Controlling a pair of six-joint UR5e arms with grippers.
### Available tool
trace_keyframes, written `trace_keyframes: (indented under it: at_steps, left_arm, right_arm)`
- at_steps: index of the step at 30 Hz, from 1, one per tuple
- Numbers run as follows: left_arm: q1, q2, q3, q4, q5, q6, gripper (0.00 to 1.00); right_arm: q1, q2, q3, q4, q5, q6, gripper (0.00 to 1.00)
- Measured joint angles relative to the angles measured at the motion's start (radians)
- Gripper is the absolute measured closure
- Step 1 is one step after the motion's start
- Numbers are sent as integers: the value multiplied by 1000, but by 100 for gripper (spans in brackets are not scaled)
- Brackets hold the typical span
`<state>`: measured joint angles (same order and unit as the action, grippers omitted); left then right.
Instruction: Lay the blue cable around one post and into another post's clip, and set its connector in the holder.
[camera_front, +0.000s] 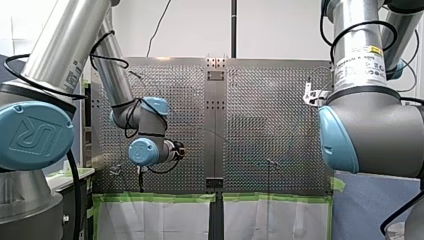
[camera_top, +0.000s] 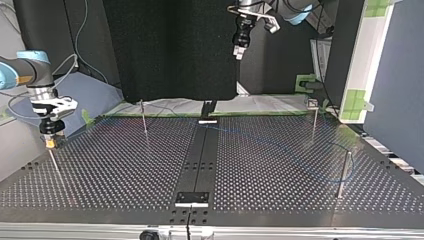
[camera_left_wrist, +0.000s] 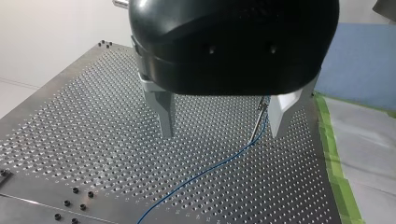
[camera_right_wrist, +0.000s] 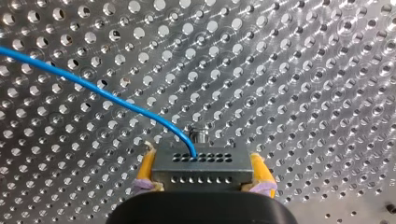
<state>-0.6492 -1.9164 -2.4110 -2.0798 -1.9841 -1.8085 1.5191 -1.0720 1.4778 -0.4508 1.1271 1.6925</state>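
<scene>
Blue cable (camera_right_wrist: 93, 95): connector (camera_right_wrist: 201, 170) bound for the holder

Likely the closing step. Looped past a post (camera_top: 342, 172) at the top view's right, then led across the table (camera_right_wrist: 303, 93). Pinched at the connector by my right gripper (camera_right_wrist: 202, 156), yellow pads (camera_right_wrist: 145, 170) pressed on both sides, low beside a thin post (camera_top: 54, 165). Next: a straight, gentle lowering. My left gripper (camera_left_wrist: 220, 133): spread, empty, raised.

left hand (camera_left_wrist: 220, 133) raised, splayed, right hand (camera_right_wrist: 201, 159) low, clamped
</scene>
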Motion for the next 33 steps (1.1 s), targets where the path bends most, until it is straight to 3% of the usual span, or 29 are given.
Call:
trace_keyframes:
  at_steps: [17,33]
  left_arm:
    - [0,0,0,1,0,0,0]
    - [0,0,0,1,0,0,0]
  right_arm:
    - [0,3,-7,29,-1,-2,100]
    - [0,6,-13,23,-1,-3,100]
